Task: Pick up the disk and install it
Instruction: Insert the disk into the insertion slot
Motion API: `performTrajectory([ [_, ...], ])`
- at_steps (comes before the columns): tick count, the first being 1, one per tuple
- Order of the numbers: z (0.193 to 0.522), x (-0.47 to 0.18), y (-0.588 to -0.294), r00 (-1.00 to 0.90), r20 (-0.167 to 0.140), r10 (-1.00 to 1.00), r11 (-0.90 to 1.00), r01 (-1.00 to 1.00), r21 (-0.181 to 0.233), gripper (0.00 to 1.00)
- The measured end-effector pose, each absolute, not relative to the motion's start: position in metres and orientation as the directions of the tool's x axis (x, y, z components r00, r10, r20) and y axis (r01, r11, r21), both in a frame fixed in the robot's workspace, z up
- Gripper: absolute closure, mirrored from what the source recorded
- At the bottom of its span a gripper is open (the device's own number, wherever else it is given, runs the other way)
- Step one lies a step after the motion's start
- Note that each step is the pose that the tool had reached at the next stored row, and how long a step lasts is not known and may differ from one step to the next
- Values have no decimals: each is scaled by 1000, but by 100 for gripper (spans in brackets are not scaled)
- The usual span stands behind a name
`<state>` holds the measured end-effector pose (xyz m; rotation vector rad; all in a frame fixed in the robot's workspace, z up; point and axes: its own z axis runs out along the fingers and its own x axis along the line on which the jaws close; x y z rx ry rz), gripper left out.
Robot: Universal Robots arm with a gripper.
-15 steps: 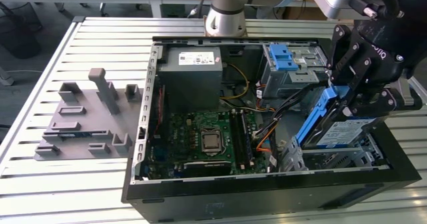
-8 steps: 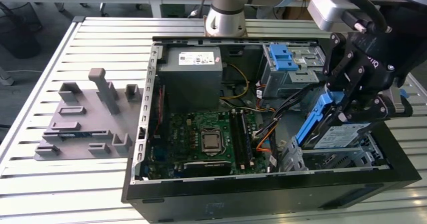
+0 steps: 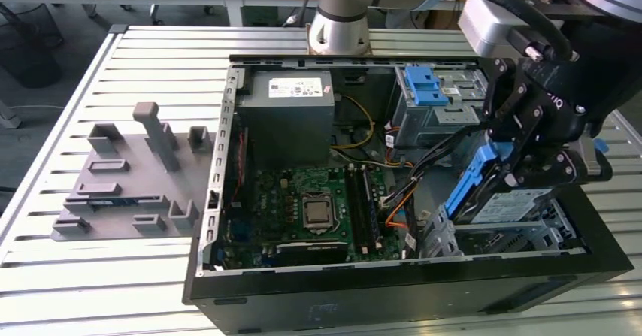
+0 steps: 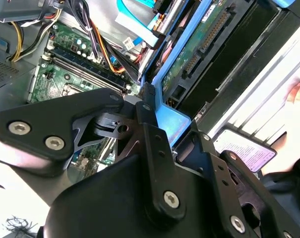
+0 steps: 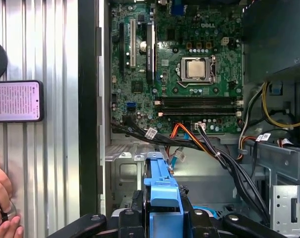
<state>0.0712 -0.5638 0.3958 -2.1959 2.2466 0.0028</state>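
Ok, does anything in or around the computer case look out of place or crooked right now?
The disk, held by the hand, sits tilted above the drive bay at the exterior view's right, not level. A person's hand rests on the table beside the case.

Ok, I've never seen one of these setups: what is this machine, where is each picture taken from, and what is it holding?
It is a robot arm bolted to a slatted metal table. Its black gripper hangs over an open computer case. The exterior view comes from a camera off the arm; both wrist views come from cameras riding near the gripper, looking down into the case. The gripper is shut on the disk, a silver hard drive in a blue carrier frame, held on edge at a metal bay in the case's corner. Inside the case you see the green motherboard. A grey holder block lies on the table on the exterior view's left.
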Motion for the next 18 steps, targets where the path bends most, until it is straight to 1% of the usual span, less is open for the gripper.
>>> performTrajectory([
  [18,384,71,-564,-23,-1,-1000,23,-1000,2,64],
])
